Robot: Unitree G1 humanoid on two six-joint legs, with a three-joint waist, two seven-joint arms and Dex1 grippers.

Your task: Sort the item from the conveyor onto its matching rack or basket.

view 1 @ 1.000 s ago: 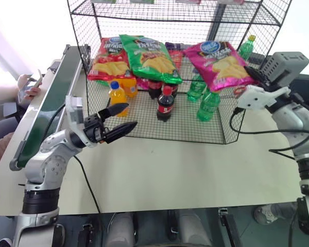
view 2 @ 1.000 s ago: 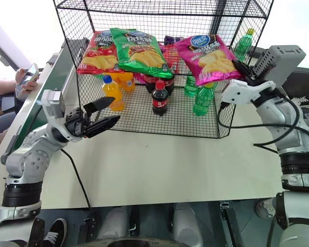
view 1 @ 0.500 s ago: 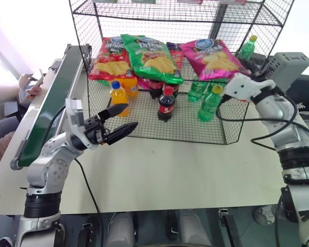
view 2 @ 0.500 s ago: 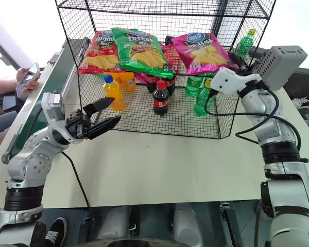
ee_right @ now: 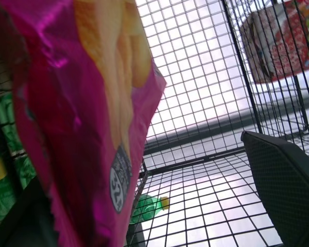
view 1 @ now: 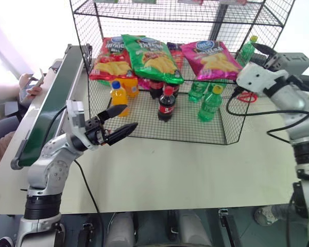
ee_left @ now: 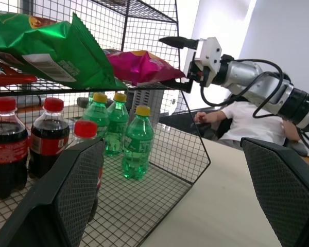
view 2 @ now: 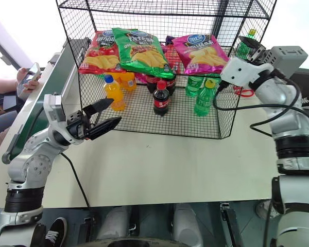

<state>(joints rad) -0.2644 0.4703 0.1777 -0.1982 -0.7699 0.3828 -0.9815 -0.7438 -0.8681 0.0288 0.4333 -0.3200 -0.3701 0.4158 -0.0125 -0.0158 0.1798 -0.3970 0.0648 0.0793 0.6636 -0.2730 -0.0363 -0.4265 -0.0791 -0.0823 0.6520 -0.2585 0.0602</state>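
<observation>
We found the pink bag lying flat on the rack shelf beside the green bag (matching crisps). Both grippers, right and left, had their jaws wide, holding nothing.

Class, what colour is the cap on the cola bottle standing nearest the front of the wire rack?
Red, clearest in the left eye view on the cola bottle.

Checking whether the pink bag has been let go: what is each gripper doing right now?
Left gripper: open, holding nothing.
Right gripper: open, beside the pink crisp bag, which lies on the wire rack.
</observation>
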